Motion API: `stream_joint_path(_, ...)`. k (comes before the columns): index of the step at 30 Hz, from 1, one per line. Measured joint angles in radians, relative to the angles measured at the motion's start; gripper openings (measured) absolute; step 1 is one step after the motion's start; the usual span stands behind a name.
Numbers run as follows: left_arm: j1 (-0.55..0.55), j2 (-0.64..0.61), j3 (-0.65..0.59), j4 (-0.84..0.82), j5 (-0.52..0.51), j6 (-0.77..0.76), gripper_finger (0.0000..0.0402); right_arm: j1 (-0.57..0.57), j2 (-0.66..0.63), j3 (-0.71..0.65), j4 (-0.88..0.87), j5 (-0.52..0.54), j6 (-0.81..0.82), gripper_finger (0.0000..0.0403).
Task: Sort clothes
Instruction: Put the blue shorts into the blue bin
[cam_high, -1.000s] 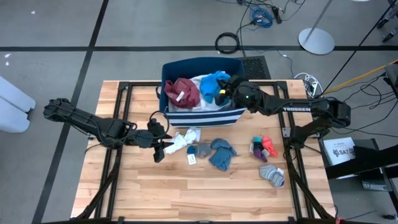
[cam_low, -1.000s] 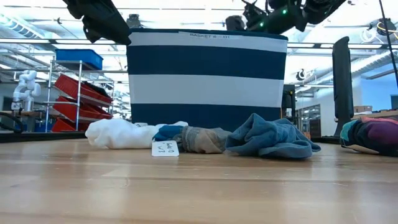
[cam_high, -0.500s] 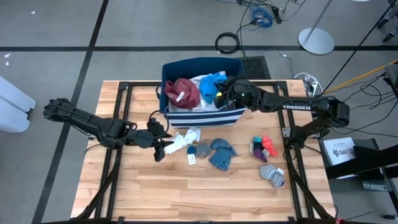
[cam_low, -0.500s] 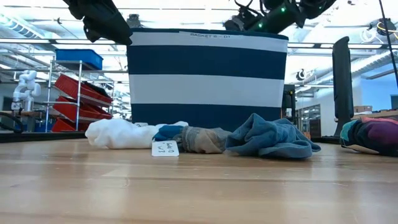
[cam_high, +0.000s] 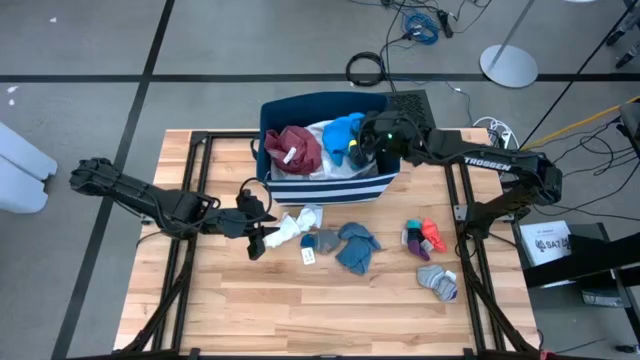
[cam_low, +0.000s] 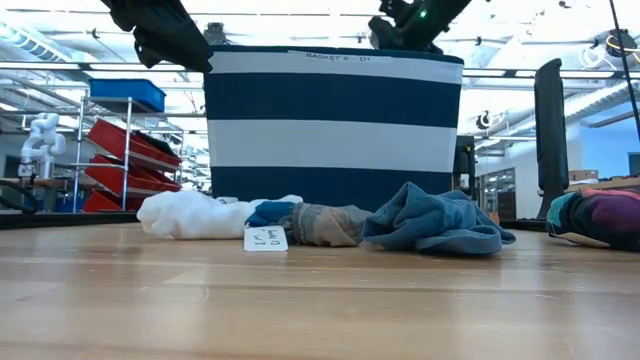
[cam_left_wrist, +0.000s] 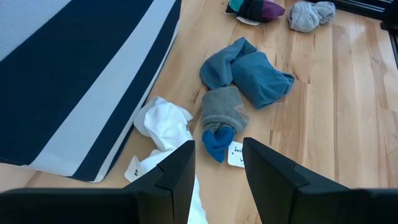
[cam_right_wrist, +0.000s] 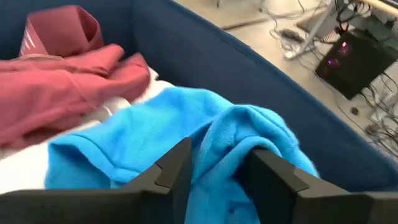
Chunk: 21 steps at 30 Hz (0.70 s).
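A navy white-striped bin (cam_high: 325, 187) at the table's far middle holds a maroon garment (cam_high: 292, 148), white cloth (cam_high: 318, 130) and a bright blue garment (cam_high: 340, 133). My right gripper (cam_high: 358, 143) is open inside the bin, and its fingers stand on either side of a raised fold of the blue garment (cam_right_wrist: 211, 134). My left gripper (cam_high: 262, 240) is open, high over the table at the left end of a white garment (cam_high: 292, 228) that lies in front of the bin. The white garment also shows in the left wrist view (cam_left_wrist: 163, 121). My right gripper comes slanting down from the table's right side, with the blue garment's raised fold (cam_right_wrist: 217, 155) between its open fingers. I cannot tell whether the fingers touch it. My left gripper has the white garment's near end (cam_left_wrist: 196, 202) well below its fingers.
On the table in front of the bin lie a grey sock with a blue toe (cam_left_wrist: 221, 112), a paper tag (cam_left_wrist: 235, 155) and a blue-grey cloth (cam_high: 355, 245). Farther right lie a many-coloured pile (cam_high: 422, 236) and grey socks (cam_high: 438, 282). Bare wood lies toward the near edge.
My right arm has swung toward the table's far edge over the bin, and its gripper has stayed at the blue garment. In the low view the gripper has risen a little.
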<state>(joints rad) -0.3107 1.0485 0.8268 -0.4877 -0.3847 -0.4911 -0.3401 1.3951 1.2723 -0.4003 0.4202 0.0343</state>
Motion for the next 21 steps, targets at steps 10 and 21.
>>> stream_joint_path(10,0.000,0.000,0.000,0.000,0.000,0.000,0.0144,-0.001,-0.001,0.198,-0.286,-0.003,-0.041,0.0153)
stream_joint_path(21,0.000,0.000,0.000,0.002,0.000,0.000,0.0144,-0.001,0.062,0.221,-0.299,-0.006,0.071,0.0151)
